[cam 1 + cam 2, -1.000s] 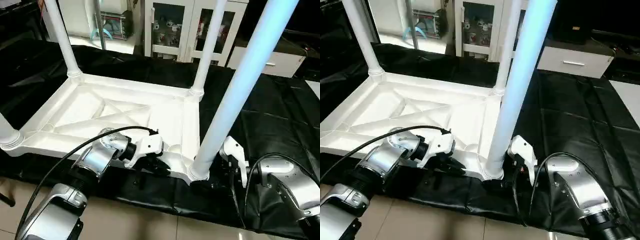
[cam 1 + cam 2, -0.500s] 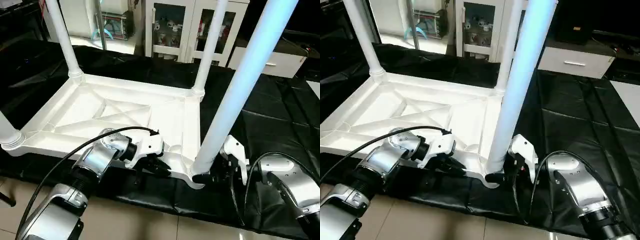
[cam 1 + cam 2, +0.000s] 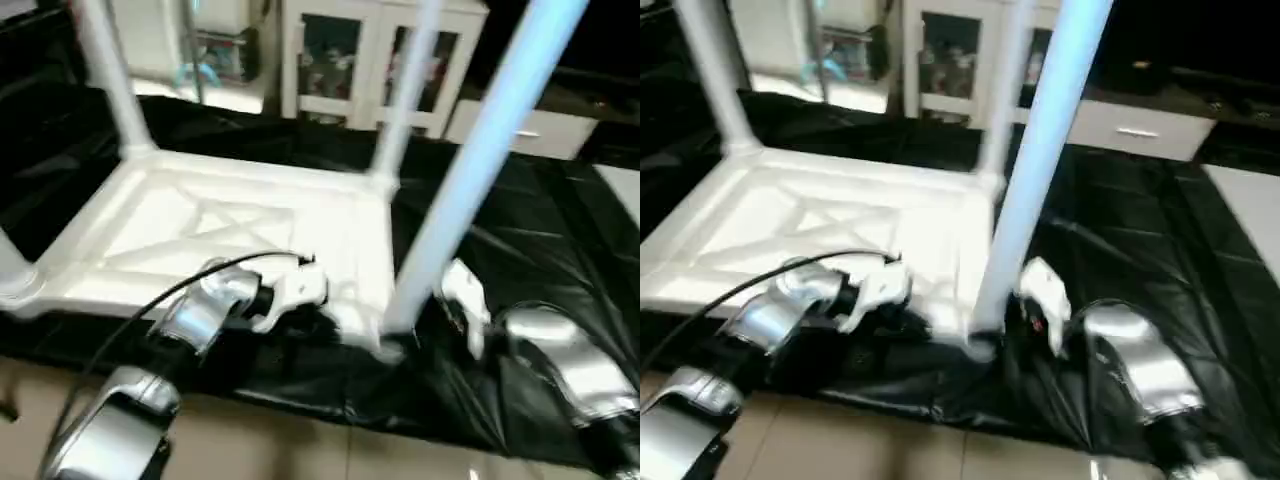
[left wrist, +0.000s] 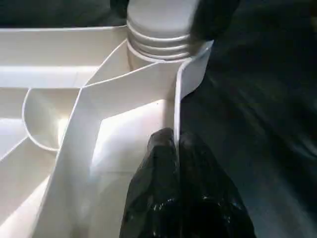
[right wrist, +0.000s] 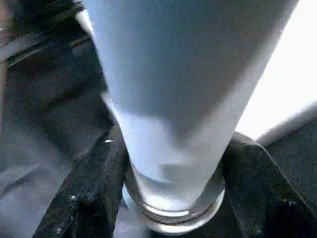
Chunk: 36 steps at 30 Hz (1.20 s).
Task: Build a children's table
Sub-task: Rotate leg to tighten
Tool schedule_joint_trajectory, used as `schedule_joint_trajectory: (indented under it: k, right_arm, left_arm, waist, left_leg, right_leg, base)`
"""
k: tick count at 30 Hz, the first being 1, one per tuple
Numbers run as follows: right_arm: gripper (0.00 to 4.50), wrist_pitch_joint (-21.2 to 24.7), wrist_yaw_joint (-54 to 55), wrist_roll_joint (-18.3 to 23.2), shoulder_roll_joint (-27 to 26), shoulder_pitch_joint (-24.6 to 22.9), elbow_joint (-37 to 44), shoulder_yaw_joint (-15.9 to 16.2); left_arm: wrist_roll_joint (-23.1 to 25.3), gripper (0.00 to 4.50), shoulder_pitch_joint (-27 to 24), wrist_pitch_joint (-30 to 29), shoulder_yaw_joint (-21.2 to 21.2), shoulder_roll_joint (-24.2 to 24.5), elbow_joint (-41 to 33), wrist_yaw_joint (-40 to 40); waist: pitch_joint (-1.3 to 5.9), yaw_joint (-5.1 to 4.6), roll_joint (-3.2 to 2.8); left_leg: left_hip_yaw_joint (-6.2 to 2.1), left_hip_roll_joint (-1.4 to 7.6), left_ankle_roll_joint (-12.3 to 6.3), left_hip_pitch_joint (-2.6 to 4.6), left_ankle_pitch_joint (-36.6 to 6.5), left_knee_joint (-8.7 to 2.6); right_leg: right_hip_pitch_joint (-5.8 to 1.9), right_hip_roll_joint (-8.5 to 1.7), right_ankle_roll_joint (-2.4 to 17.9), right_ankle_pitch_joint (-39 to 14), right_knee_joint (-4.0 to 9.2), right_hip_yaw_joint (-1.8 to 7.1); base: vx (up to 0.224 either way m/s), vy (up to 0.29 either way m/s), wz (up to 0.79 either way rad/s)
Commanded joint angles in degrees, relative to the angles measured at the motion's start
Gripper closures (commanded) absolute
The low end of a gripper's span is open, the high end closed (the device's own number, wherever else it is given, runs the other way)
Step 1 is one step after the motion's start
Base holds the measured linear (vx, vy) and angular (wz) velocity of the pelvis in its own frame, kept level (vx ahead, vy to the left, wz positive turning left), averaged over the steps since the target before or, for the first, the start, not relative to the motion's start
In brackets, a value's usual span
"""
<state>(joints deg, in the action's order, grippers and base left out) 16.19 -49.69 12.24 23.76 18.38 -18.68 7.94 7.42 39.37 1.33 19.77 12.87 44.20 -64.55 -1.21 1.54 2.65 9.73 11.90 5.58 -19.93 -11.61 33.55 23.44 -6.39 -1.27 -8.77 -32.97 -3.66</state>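
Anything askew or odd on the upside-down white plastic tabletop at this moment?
Yes. The long white tapered tube leg at the near right corner leans to the right, while the other legs stand nearly straight. The right gripper is shut around its base; the left gripper pinches the white plastic tabletop's rim.

I see smooth, faintly glossy white plastic on the tabletop [image 3: 240, 215] and the leg [image 5: 183, 99] between my right gripper [image 5: 171, 191] fingers; wrinkled, shiny black sheeting [image 3: 540, 240] lies under it, and my forearms [image 3: 200, 315] are brushed silver metal
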Motion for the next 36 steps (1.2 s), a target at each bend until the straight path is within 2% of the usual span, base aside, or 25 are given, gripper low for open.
schedule_joint_trajectory:
  k: [1, 2, 3, 5, 6, 8, 12, 17, 35, 36]
  right_arm:
    - [2.01, 2.9, 11.8, -3.6, -3.2, 0.4, -4.9, -1.0]
    - [2.01, 3.7, 15.6, -3.3, -5.0, 0.6, -5.4, -2.4]
    - [2.01, 3.8, 19.5, -3.5, -6.7, 1.0, -6.1, -3.6]
    - [2.01, 3.4, 25.4, -3.7, -9.7, 1.9, -7.5, -5.4]
    - [2.01, 3.4, 25.4, -3.7, -9.7, 1.9, -7.5, -5.4]
    - [2.02, 3.4, 25.4, -3.7, -9.7, 1.9, -7.5, -5.4]
    - [2.02, 3.4, 25.4, -3.7, -9.7, 1.9, -7.5, -5.4]
    - [2.02, 3.4, 25.4, -3.7, -9.7, 1.9, -7.5, -5.4]
    - [2.02, 3.4, 25.4, -3.7, -9.7, 1.9, -7.5, -5.4]
    - [2.02, 0.6, 34.3, -5.1, -14.1, 5.7, -11.9, -7.0]
  left_arm:
    - [-1.4, 4.5, 1.4, -0.8, -0.8, -5.1, 2.6, 5.7]
    - [-1.2, 4.5, 2.6, -1.1, -1.1, -6.3, 4.2, 7.8]
    - [-0.7, 4.5, 3.6, -1.3, -1.2, -7.3, 5.8, 10.3]
    - [-0.3, 4.5, 5.6, -1.7, -2.1, -9.4, 8.6, 15.7]
    - [-0.3, 4.5, 5.6, -1.7, -2.1, -9.4, 8.6, 15.7]
    - [-0.3, 4.5, 5.6, -1.7, -2.1, -9.4, 8.6, 15.7]
    - [-0.3, 4.5, 5.6, -1.7, -2.1, -9.4, 8.6, 15.7]
    - [-0.3, 4.5, 5.6, -1.7, -2.1, -9.4, 8.6, 15.7]
    - [-0.3, 4.5, 5.6, -1.7, -2.1, -9.4, 8.6, 15.7]
    - [0.9, 4.5, 8.7, -0.4, -3.6, -11.1, 13.3, 23.7]
  waist:
    - [1.73, -0.36, 0.29]
    - [1.83, -0.68, 0.42]
    - [1.79, -0.87, 0.43]
    - [2.0, -1.37, 0.12]
    - [2.03, -1.38, 0.11]
    - [2.08, -1.18, 0.08]
    - [2.05, -1.12, -0.01]
    - [2.06, -0.99, -0.02]
    - [1.7, -1.19, -0.07]
    - [1.65, -1.32, -0.14]
  left_leg:
    - [-0.43, 0.45, -0.03, -0.49, -23.6, -4.95]
    - [-0.51, 0.31, 0.02, -0.21, -24.5, -4.74]
    - [-0.55, 0.2, -0.02, -0.26, -24.6, -4.71]
    - [-0.58, 0.16, -0.07, -0.27, -24.2, -4.7]
    - [-0.62, 0.17, -0.18, -0.2, -24.0, -4.75]
    - [-0.43, 0.45, -1.51, -0.54, -22.2, -5.05]
    - [-0.15, 0.61, -1.99, -0.63, -21.5, -5.12]
    - [0.08, 0.63, -2.21, -0.61, -20.5, -5.15]
    - [-0.22, 0.62, -1.64, -0.47, -23.5, -5.43]
    - [-0.18, 0.5, -1.45, -0.46, -23.5, -5.39]
  right_leg:
    - [-1.72, -1.35, 5.1, -34.3, 5.51, 0.73]
    - [-1.43, -1.33, 4.4, -36.0, 5.78, 0.54]
    - [-1.37, -1.29, 4.1, -36.5, 5.94, 0.45]
    - [-1.39, -1.29, 4.2, -35.5, 6.15, 0.36]
    - [-1.4, -1.38, 4.5, -35.0, 6.17, 0.3]
    - [-1.85, -1.29, 6.0, -30.1, 5.79, 0.58]
    - [-1.91, -1.28, 7.9, -26.5, 5.39, 0.89]
    - [-2.06, -1.34, 8.9, -24.9, 5.2, 1.06]
    - [-1.55, -1.45, 6.5, -31.3, 6.02, 0.91]
    - [-1.33, -1.39, 6.2, -31.9, 6.14, 0.92]
  base:
    - [0.0, 0.0, 0.0]
    - [0.0, 0.0, 0.0]
    - [0.0, 0.0, 0.0]
    - [0.0, 0.0, 0.0]
    - [0.0, 0.0, 0.0]
    - [0.0, 0.0, 0.0]
    - [0.0, 0.0, 0.0]
    - [0.0, 0.0, 0.0]
    - [0.0, 0.0, 0.0]
    - [0.0, 0.0, 0.0]
